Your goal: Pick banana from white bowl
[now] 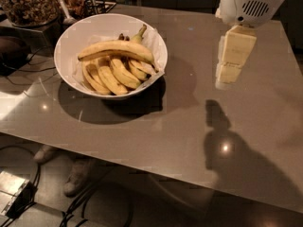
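The white bowl (75, 37) stands on the left part of the grey table, lined with white paper. Several yellow bananas lie in it. The banana (116, 49), the longest one, lies across the top of the pile, curved, with its tip toward the bowl's right rim. My gripper (224, 82) hangs from the white arm at the upper right, above the table and well to the right of the bowl, pointing down. It holds nothing that I can see.
A glass jar of brown nuts (26, 4) and a wire rack (94, 6) stand behind the bowl at the top left. Cables and a small box (14, 190) lie on the floor below the table's (156, 136) front edge.
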`<state>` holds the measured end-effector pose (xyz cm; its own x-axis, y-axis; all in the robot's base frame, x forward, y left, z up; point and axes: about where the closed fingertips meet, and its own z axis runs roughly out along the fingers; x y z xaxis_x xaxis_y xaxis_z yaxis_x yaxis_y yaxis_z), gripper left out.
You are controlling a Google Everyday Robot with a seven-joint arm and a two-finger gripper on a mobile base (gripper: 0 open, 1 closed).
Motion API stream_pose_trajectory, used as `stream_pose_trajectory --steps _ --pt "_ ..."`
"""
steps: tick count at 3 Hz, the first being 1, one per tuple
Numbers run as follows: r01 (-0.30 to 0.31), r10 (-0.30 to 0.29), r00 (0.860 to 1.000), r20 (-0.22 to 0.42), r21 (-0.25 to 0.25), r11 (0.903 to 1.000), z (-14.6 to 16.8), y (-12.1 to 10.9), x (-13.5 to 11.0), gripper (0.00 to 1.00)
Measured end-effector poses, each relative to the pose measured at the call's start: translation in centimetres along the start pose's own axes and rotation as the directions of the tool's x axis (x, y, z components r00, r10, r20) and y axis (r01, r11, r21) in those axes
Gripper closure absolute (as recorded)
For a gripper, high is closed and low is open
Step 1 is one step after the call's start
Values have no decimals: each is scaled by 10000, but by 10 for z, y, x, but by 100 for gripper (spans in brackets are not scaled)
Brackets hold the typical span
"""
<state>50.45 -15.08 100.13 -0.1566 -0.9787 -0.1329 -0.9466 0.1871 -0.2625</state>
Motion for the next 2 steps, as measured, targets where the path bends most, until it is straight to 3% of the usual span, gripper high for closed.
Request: stream_pose_trajectory --steps 1,2 --pt "-15 14 9995 303 56 10000 6 -6 -8 0" --pt "571 -578 9978 334 215 9981 7 -19 -39 0"
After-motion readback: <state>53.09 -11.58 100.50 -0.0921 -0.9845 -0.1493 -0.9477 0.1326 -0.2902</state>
